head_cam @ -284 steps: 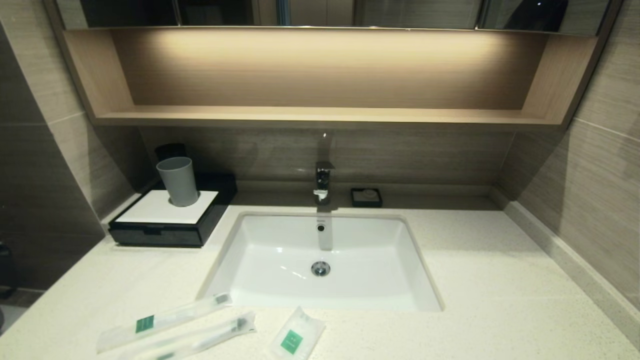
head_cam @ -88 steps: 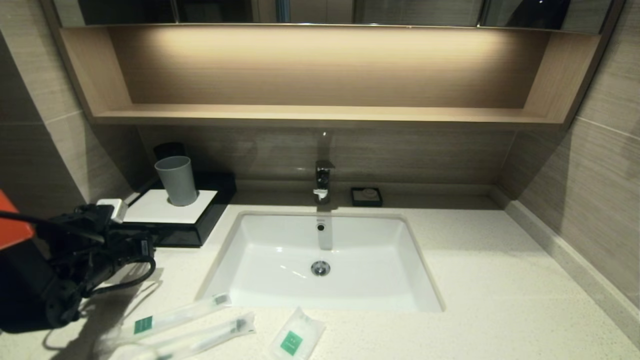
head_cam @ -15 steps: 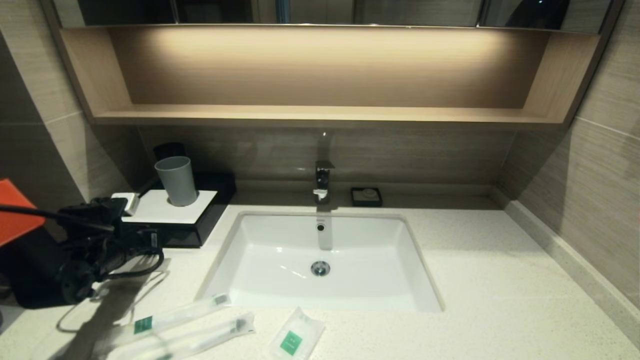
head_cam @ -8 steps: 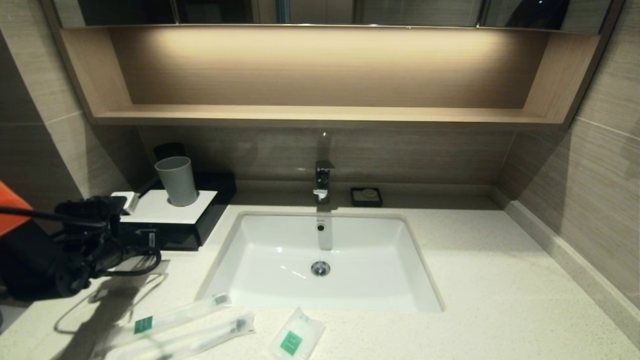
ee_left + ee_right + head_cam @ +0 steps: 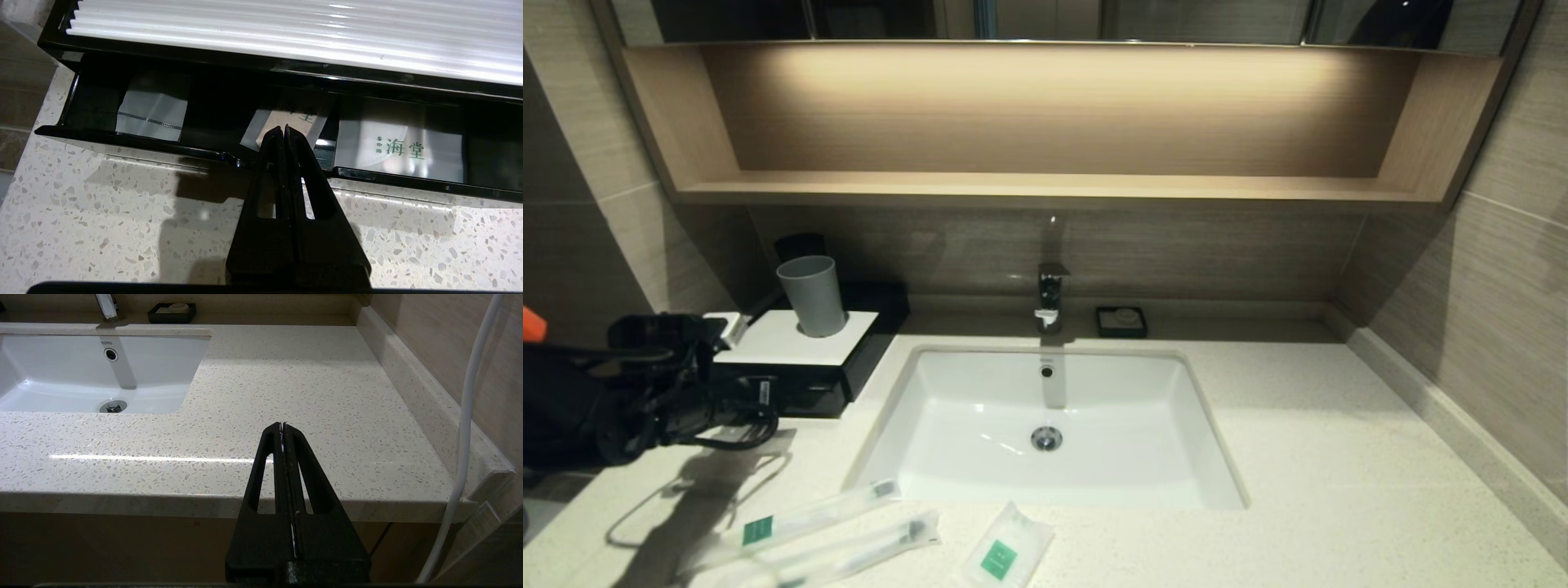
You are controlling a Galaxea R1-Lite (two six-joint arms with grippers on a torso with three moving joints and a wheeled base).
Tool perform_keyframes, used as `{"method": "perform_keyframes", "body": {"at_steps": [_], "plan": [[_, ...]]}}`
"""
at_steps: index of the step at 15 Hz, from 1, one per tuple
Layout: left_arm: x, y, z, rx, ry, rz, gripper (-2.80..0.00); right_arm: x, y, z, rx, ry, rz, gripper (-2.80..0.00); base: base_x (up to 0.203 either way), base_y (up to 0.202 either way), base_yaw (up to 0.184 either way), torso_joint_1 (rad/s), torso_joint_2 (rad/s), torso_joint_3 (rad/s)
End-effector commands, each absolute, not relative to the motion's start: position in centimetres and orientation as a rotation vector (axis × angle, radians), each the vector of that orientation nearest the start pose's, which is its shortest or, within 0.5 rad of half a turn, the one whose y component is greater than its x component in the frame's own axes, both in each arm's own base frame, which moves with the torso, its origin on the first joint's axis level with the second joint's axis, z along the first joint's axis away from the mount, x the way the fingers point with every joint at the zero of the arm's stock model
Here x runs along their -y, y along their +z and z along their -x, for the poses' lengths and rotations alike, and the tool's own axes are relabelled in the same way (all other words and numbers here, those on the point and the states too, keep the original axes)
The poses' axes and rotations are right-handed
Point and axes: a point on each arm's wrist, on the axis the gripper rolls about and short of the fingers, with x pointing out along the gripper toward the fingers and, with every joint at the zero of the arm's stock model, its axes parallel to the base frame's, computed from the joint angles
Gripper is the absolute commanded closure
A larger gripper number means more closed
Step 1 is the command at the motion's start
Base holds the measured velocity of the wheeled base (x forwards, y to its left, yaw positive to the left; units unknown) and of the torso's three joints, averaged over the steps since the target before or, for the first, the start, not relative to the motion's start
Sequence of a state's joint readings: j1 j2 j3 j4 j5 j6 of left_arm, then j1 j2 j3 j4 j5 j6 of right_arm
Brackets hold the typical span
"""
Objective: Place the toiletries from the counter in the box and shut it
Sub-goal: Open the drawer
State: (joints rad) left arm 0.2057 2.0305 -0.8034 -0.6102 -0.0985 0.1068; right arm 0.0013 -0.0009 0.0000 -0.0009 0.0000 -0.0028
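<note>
Two clear toothbrush packets (image 5: 809, 516) (image 5: 849, 551) and a white sachet (image 5: 1005, 554) with green labels lie on the cream counter (image 5: 1298, 457) at its front edge, in front of the sink. The black box (image 5: 792, 337) with a white top stands at the back left. Its front drawer (image 5: 122, 141) is pulled partly out, with white paper packets (image 5: 398, 147) inside. My left gripper (image 5: 284, 128) is shut, its tips reaching over the drawer's front rim; it also shows in the head view (image 5: 768, 394). My right gripper (image 5: 282, 424) is shut and empty, off the counter's front right edge.
A grey cup (image 5: 813, 294) stands on the box's top. A white sink (image 5: 980, 408) with a tap (image 5: 1051, 294) fills the middle. A small black soap dish (image 5: 1121, 321) sits behind it. A wooden shelf (image 5: 1045, 188) hangs above. A white cable (image 5: 466, 416) runs beside the right gripper.
My left arm has drawn back towards the counter's left front, and the box's drawer has slid out with it. The toiletries have not moved.
</note>
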Motion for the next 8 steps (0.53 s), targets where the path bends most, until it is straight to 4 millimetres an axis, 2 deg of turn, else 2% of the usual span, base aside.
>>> {"method": "perform_keyframes", "body": {"at_steps": [1,8], "plan": [[-6.9,7.7,-33.9,-0.616,0.070,-0.012,0.00,0.0,7.5,2.3,0.001,0.002,0.003,0.00,0.000,0.000,0.000,0.000,0.00,0.000],[-6.7,8.7,-33.1,-0.694,0.063,-0.005,0.00,0.0,7.5,2.3,0.000,0.002,0.003,0.00,0.000,0.000,0.000,0.000,0.00,0.000]]}}
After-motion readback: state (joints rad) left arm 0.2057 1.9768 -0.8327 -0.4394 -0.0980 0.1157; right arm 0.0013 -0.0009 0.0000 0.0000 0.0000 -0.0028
